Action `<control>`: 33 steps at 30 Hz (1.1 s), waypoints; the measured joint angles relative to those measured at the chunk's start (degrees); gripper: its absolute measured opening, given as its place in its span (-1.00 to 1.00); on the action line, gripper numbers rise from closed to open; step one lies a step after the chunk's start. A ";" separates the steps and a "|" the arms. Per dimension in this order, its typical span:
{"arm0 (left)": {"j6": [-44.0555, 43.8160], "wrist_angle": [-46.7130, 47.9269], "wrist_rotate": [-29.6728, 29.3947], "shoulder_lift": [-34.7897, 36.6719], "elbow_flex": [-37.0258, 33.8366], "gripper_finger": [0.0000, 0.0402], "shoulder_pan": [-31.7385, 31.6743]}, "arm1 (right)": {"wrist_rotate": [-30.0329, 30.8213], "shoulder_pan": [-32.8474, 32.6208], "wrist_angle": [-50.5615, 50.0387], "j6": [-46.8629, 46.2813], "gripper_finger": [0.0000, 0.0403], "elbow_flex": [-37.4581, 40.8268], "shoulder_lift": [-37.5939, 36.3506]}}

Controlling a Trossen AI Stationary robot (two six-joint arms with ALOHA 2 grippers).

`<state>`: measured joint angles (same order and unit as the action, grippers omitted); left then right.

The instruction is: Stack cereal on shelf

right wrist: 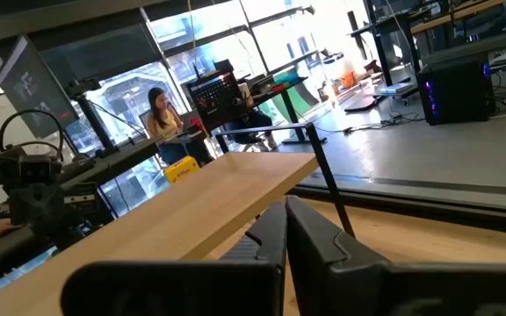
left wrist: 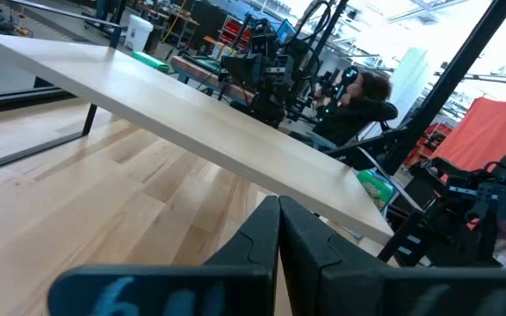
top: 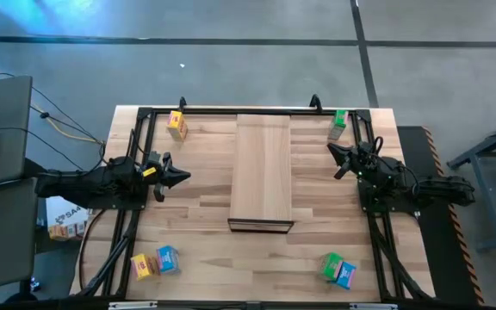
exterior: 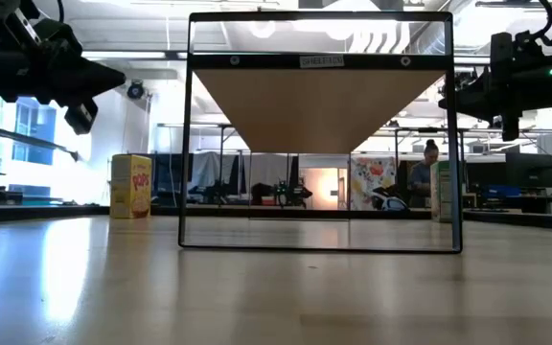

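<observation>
The shelf (top: 263,172), a long pale wood panel, sits raised on a black frame (exterior: 319,244) in the middle of the table. A yellow cereal box (top: 176,125) stands at the far left and a green one (top: 338,123) at the far right. A yellow (top: 145,265) and blue (top: 168,258) pair rests near the near-left corner, a green (top: 331,264) and blue (top: 345,274) pair near the near-right. My left gripper (top: 182,176) hovers shut to the left of the shelf. My right gripper (top: 336,155) hovers shut to the right of it. Neither holds anything.
Black frame rails run along the table's far edge and both sides (top: 136,155). Bare butcher-block tabletop (top: 257,258) lies in front of the shelf. A person (right wrist: 161,114) sits at a desk in the room beyond, and lab benches and monitors stand behind the table.
</observation>
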<state>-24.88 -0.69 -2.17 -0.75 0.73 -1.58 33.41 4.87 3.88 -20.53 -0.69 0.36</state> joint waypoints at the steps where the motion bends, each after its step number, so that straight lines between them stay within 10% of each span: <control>1: -0.02 0.00 0.02 0.00 0.00 -1.00 -0.01 | 0.02 0.01 0.00 0.00 -1.00 0.00 0.00; 18: 0.00 0.02 0.01 -0.01 0.00 -1.00 0.01 | 4.79 2.26 23.29 -18.79 -0.83 -3.64 4.01; 28: 0.00 0.00 0.00 -0.01 0.00 -1.00 0.01 | 2.17 11.71 -12.70 -14.00 0.41 -33.12 26.83; 33: 0.00 0.00 0.02 -0.01 0.00 -1.00 0.01 | 7.53 18.41 -30.36 -12.92 0.63 -47.41 44.17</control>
<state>-24.89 -0.69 -2.15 -0.75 0.73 -1.57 40.95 23.28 -26.48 -33.45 -48.09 44.53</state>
